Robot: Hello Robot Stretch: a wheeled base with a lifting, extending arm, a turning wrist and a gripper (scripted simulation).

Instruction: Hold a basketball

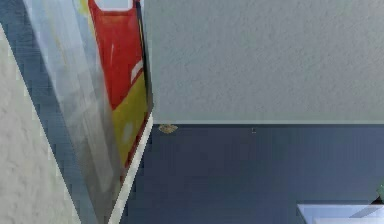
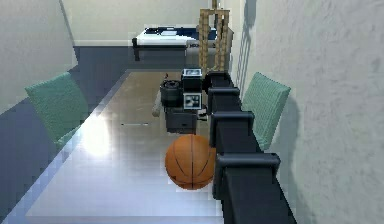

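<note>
Arm (image 2: 248, 182) beside basketball (image 2: 192, 160), chairs (image 2: 58, 105) flanking table (image 2: 110, 165)

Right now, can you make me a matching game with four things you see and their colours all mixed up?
Things:
1. basketball
2. chair at the arm side view's left
3. wall picture
4. floor in the forward view

Colours:
A. dark blue
B. orange
C. red and yellow
D. green

Right pairs: 1-B, 2-D, 3-C, 4-A.
</note>
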